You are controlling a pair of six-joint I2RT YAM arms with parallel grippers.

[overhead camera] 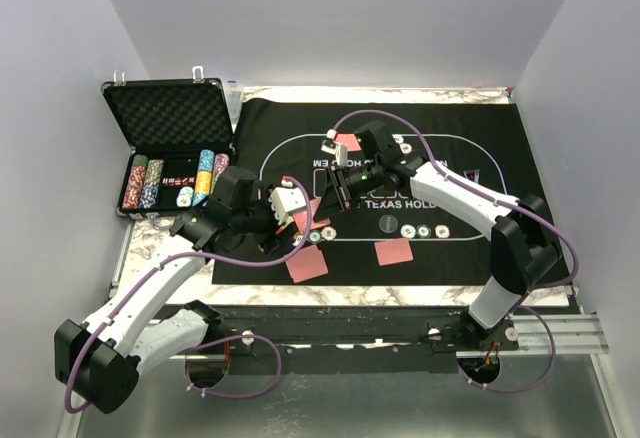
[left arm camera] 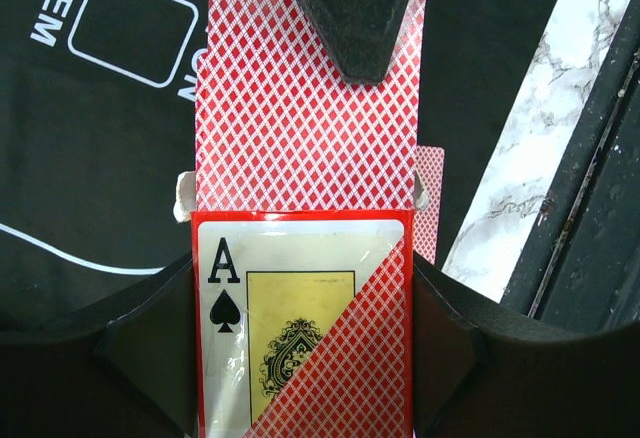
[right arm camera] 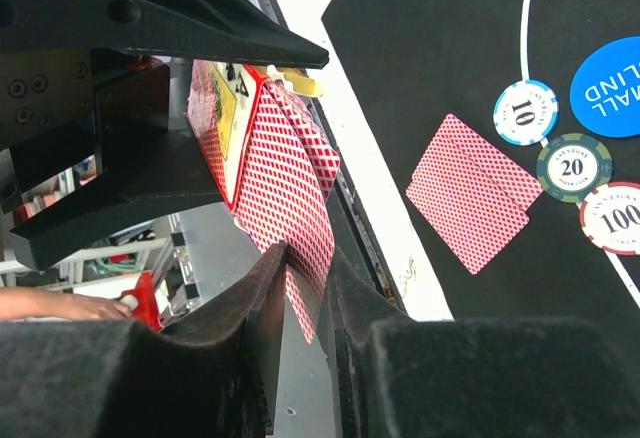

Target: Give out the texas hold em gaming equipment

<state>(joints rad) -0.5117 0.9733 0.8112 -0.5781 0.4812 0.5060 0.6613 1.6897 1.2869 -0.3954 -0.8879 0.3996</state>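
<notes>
The left gripper (left arm camera: pixel 300 363) clamps the box (left arm camera: pixel 300 268) by its sides. A card (left arm camera: pixel 300 128) projects lengthwise from the box mouth, its far end pinched in the closed right gripper (right arm camera: pixel 306 280); withdrawal runs along that axis.

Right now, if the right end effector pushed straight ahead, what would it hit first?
Probably the card box in the left end effector, just beyond the card the right end effector pinches.

On my feed I see a large black felt mat (overhead camera: pixel 470 248) with white TEXAS HOLD'EM lettering spread over the marble-patterned tabletop (left arm camera: pixel 530 168), an open black foam-lined case (overhead camera: pixel 165 118) with metal edges just beside its far-left corner, and plain white walls (overhead camera: pixel 350 18) on three sides.
</notes>
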